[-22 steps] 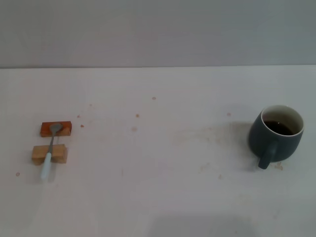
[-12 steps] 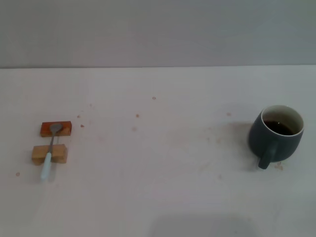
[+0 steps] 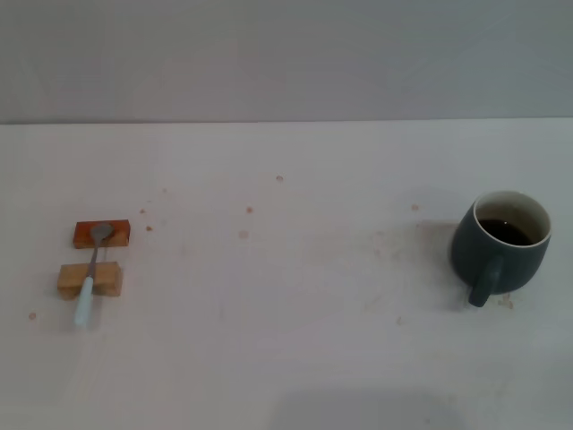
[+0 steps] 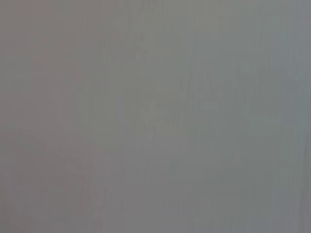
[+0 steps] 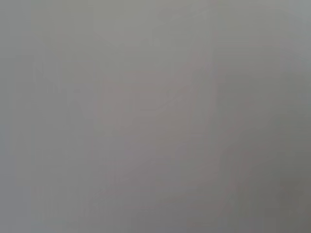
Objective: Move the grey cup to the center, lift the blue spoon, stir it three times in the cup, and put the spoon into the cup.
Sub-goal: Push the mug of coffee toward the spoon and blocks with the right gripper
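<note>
The grey cup [image 3: 499,245] stands upright at the right of the white table, its handle [image 3: 483,285] toward the front, with dark liquid inside. The blue spoon [image 3: 90,271] lies at the left, its metal bowl on a reddish wooden block [image 3: 101,234] and its pale blue handle across a lighter wooden block [image 3: 89,279]. Neither gripper shows in the head view. Both wrist views show only a plain grey surface.
The white table [image 3: 286,313] has small brown specks across its middle. A grey wall [image 3: 286,54] rises behind its far edge. A faint shadow lies at the table's front middle.
</note>
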Robot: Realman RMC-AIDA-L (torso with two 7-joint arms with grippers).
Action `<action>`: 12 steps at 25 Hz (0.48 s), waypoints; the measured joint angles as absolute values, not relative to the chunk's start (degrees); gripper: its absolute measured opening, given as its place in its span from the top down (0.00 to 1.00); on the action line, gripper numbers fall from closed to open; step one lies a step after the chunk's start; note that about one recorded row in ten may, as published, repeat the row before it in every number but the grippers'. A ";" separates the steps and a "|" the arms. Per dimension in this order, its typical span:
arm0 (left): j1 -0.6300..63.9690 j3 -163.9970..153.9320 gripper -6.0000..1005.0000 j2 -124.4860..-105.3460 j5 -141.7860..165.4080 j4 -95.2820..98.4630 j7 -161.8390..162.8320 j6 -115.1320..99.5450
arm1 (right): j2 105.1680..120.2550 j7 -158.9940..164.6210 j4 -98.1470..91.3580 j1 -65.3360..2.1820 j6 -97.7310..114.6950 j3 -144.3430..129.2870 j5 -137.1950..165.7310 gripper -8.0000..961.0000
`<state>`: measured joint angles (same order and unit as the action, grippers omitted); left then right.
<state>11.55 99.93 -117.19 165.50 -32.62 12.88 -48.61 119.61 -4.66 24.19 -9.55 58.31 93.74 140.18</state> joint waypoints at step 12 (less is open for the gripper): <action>11.58 99.92 0.34 -116.76 165.50 -33.21 12.84 -48.59 | 119.54 -4.66 22.78 -9.75 61.77 85.12 133.60 0.90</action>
